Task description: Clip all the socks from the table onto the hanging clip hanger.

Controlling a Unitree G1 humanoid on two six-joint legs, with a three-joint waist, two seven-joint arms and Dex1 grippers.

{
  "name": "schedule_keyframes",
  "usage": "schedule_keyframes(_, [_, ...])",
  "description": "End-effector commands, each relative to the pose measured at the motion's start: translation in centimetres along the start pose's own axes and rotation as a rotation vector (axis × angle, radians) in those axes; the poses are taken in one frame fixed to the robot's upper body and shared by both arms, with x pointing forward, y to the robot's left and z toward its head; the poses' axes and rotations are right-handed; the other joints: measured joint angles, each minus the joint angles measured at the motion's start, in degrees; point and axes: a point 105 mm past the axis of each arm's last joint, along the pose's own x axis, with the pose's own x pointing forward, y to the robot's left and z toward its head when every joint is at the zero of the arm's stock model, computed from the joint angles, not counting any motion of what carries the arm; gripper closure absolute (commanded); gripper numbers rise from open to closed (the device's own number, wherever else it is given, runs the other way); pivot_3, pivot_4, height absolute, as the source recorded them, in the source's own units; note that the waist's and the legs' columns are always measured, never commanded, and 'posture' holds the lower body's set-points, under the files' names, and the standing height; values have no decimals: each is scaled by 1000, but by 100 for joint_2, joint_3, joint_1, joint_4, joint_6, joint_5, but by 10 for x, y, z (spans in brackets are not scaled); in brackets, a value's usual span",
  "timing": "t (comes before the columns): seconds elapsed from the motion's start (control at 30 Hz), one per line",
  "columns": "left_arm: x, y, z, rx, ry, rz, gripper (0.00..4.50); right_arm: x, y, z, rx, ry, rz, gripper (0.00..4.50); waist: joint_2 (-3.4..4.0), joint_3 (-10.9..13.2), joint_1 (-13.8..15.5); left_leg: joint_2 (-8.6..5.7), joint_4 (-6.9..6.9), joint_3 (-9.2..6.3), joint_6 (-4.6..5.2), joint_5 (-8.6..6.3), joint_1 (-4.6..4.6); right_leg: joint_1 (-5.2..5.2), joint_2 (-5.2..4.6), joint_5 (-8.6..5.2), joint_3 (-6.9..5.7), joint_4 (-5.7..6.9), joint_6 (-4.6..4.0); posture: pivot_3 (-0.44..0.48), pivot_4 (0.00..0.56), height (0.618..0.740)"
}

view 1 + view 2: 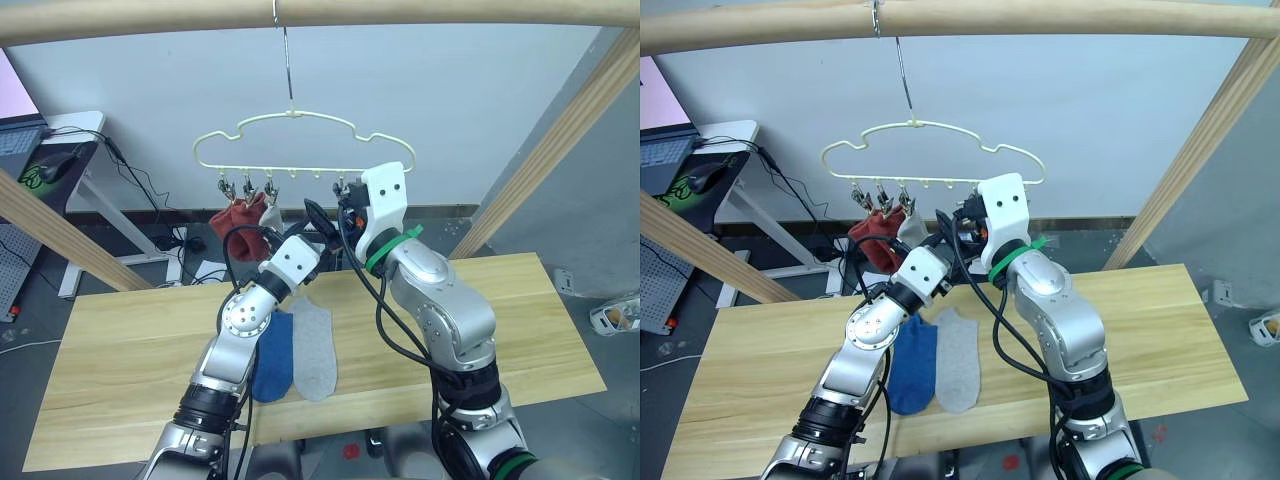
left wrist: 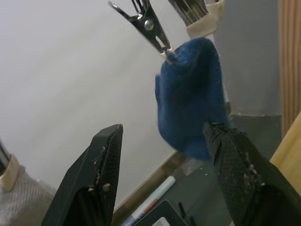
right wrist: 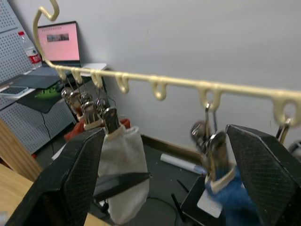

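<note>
Left eye view: the pale yellow clip hanger (image 1: 300,140) hangs by its metal hook from a wooden pole (image 1: 320,18) above the tabletop (image 1: 540,330). At its left end hang 2 rust red socks (image 1: 232,216) with 1 light grey sock (image 1: 270,213) just beside them. On the tabletop, a blue sock (image 1: 273,357) and a second grey sock (image 1: 315,351) lie side by side, touching. Both arms are raised to the hanger's lower bar. The left gripper (image 2: 162,174) has its fingers spread, with a clipped blue sock (image 2: 190,99) hanging from a metal clip (image 2: 143,23) between and beyond them; whether the right finger (image 2: 240,174) touches the cloth cannot be told. The right gripper (image 3: 164,179) also has its fingers spread, framing the clipped grey sock and the clipped blue sock under the bar's hooks.
</note>
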Motion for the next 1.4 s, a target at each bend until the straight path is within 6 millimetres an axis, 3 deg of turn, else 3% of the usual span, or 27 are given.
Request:
schedule_keyframes(0.03, [-5,2,11,-17,-33,-14,1592,-13,7,16,-29,-61,31,183,0,0,-2,-1,4,0,0,0,1,0,0,0,1,4,0,-172,221,740])
schedule_keyframes(0.43, [-32,12,8,-137,37,-199,1592,-46,-2,25,-104,-84,80,183,0,0,-91,5,49,-1,11,8,24,25,61,-2,7,39,3,-197,229,740])
schedule_keyframes(0.63, [-54,24,40,-323,-30,-357,1592,-55,-11,23,-110,-82,34,183,0,0,-151,10,47,-2,11,8,20,23,62,-2,6,41,3,-197,221,740])
schedule_keyframes(0.97, [-79,62,86,-430,-130,-443,1592,-55,-24,12,-115,-47,-29,183,-1,0,-145,7,48,1,9,9,23,24,65,-11,10,40,18,-158,203,740])
schedule_keyframes(1.13, [-81,70,85,-372,-90,-427,1592,-50,-24,8,-99,-39,-43,183,-1,-1,-126,7,46,2,9,8,22,22,66,-8,12,38,13,-133,202,740])
schedule_keyframes(1.27, [-79,64,84,-339,-70,-446,1550,-45,-26,4,-91,-25,-69,1358,-2,-1,-120,7,46,2,9,8,22,22,66,-7,14,38,11,-128,206,740])
schedule_keyframes(1.4, [-77,57,84,-320,-64,-468,1550,-40,-30,-4,-84,-2,-106,1358,-2,-1,-106,7,46,3,9,8,22,22,66,-5,14,38,7,-124,208,740])
